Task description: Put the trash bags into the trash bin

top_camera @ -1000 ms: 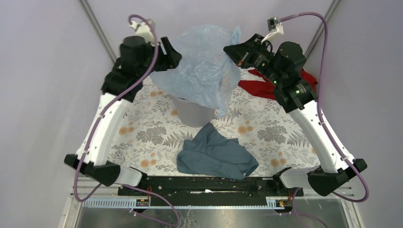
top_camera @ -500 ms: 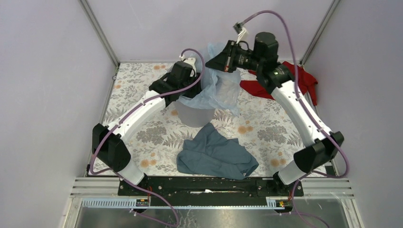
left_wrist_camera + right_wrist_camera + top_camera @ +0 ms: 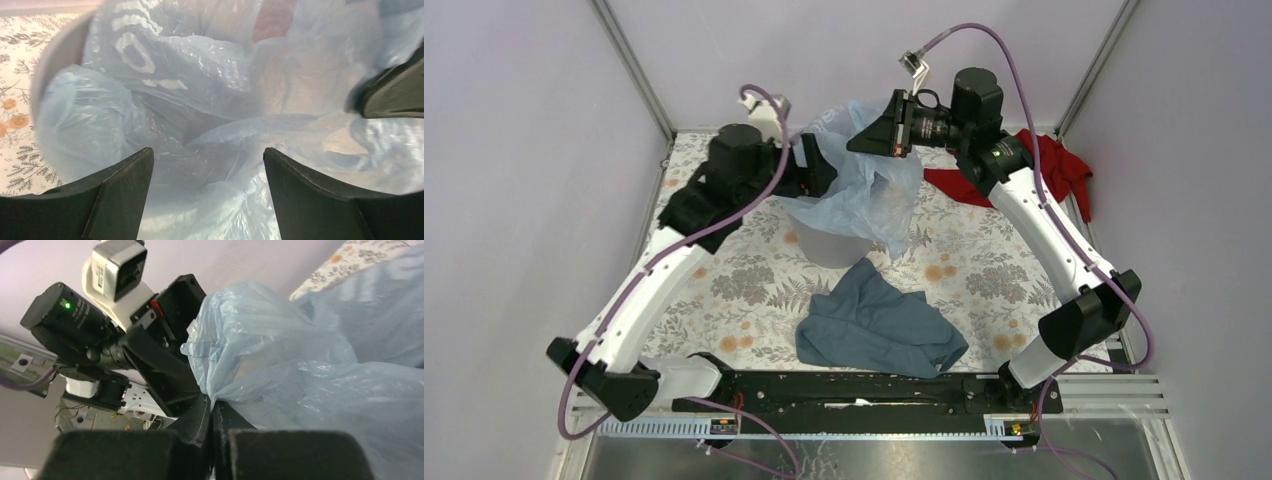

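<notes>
The pale-blue translucent trash bag [image 3: 869, 185] hangs bunched over the round light-grey trash bin [image 3: 829, 245], draped down its right side. My right gripper [image 3: 856, 143] is shut on the bag's upper edge [image 3: 235, 355] and holds it above the bin. My left gripper [image 3: 824, 172] is open at the bag's left side just above the bin; its fingers [image 3: 120, 192] straddle loose bag plastic [image 3: 200, 100] without pinching it. The bin rim [image 3: 57, 55] shows at the left of the left wrist view. The bin's opening is hidden by the bag.
A slate-blue cloth [image 3: 879, 325] lies crumpled in front of the bin. A red cloth [image 3: 1024, 170] lies at the back right, under the right arm. The floral table cover [image 3: 724, 280] ends at metal frame posts and purple walls.
The left arm dropped low over the bin, then rose partway and swung back left; its gripper has opened wider and is still at the bag. The right gripper carried the bag leftward and lower, so it now droops onto the bin.
</notes>
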Robot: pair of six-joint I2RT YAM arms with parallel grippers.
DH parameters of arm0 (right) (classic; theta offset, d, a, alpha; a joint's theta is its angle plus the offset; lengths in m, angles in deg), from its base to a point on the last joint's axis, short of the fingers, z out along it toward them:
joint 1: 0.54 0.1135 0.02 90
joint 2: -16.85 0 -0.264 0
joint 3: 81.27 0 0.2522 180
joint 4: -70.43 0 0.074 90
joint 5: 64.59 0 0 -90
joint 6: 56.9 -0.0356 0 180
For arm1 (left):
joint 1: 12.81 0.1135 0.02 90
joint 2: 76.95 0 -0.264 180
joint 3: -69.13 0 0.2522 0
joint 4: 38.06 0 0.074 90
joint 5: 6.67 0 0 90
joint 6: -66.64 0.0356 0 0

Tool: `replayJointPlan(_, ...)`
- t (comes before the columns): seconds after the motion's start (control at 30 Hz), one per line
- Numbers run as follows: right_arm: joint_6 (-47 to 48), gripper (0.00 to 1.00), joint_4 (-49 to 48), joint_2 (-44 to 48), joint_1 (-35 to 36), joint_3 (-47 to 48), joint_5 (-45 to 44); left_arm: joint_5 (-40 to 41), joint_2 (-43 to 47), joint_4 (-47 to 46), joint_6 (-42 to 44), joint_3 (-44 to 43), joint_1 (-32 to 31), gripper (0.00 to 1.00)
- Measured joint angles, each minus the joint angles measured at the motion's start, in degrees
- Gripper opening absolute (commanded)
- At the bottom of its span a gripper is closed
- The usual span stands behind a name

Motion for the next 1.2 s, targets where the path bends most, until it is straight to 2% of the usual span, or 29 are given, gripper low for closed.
replayJointPlan(0.27,-5.0,0.0,-8.2,-5.0,6.5,5.1,0.5,-2.2,7.0,2.4,-0.4,-2.0,7.9,0.95)
replayJointPlan(0.57,-27.1,0.0,-32.9,-15.1,9.0,5.5,-7.3,4.8,16.4,8.1,0.2,-0.5,8.9,0.99)
replayJointPlan(0.67,-33.2,0.0,-38.5,-19.7,9.1,7.1,-9.5,5.4,18.8,7.9,0.4,0.6,9.0,0.99)
replayJointPlan(0.9,-36.7,0.0,-41.5,-22.0,7.6,5.0,-12.3,4.8,20.3,7.5,0.0,4.0,9.0,0.99)
replayJointPlan(1.07,-36.2,0.0,-41.0,-20.3,2.0,0.8,-13.3,0.8,20.4,6.9,-0.3,7.8,9.0,0.99)
replayJointPlan(1.2,-34.8,0.0,-39.0,-18.7,-2.3,-1.8,-14.0,-5.5,17.6,4.3,-0.6,8.7,9.0,0.89)
